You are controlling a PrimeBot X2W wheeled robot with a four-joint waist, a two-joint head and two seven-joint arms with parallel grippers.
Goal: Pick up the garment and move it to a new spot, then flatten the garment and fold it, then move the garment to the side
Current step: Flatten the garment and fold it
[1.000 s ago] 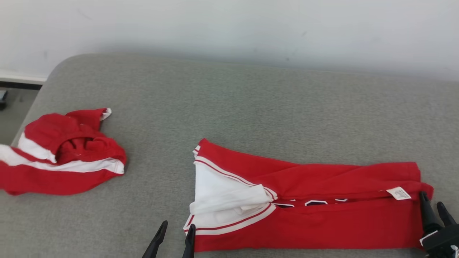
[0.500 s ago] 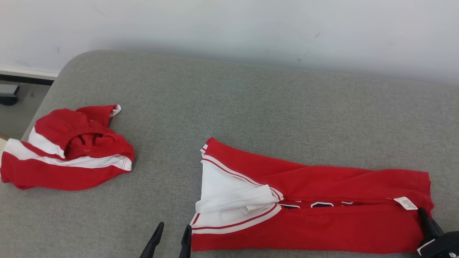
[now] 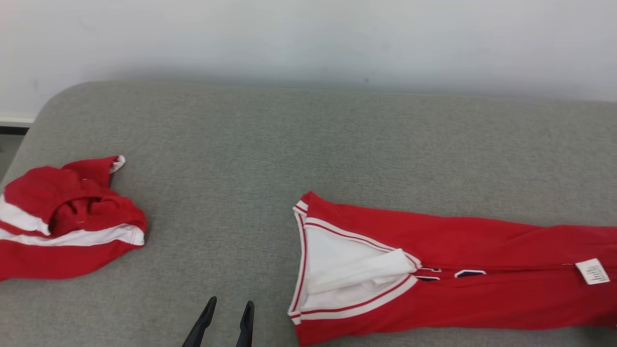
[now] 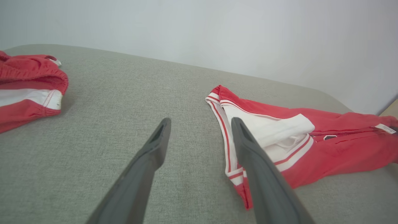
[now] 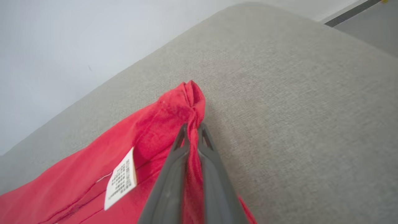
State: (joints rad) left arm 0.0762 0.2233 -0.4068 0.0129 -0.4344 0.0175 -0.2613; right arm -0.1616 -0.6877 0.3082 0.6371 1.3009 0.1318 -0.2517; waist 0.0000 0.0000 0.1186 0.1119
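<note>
My right pincer (image 5: 193,126) is clamped on the garment (image 5: 77,186). In my right wrist view the two dark fingers are pressed together with a pinch of red cloth between them, at a bunched corner of the fabric. A white label (image 5: 120,182) sits on the cloth just beside that grip, at about 8 o'clock from my fingertips.

My left pincer (image 3: 230,302) stands apart with nothing between its fingers. In the head view it rises from the bottom edge at about 6 o'clock, over the grey fabric-covered bench (image 3: 289,144). In my left wrist view the right-hand finger crosses in front of the garment's near edge, and I cannot tell whether it touches the cloth.

The garment (image 3: 482,299) is red and folded lengthwise into a long band. It lies on the bench at about 4 o'clock in the head view and runs off the right edge. Its white-trimmed neck opening (image 3: 347,270) points toward 9 o'clock, near my left pincer. The label (image 3: 593,271) is at the far 3 o'clock end.

A second red-and-white garment (image 3: 62,226) lies crumpled at 9 o'clock by the bench's left edge, well apart from the first. A pale wall (image 3: 308,38) runs behind the bench at 12 o'clock.
</note>
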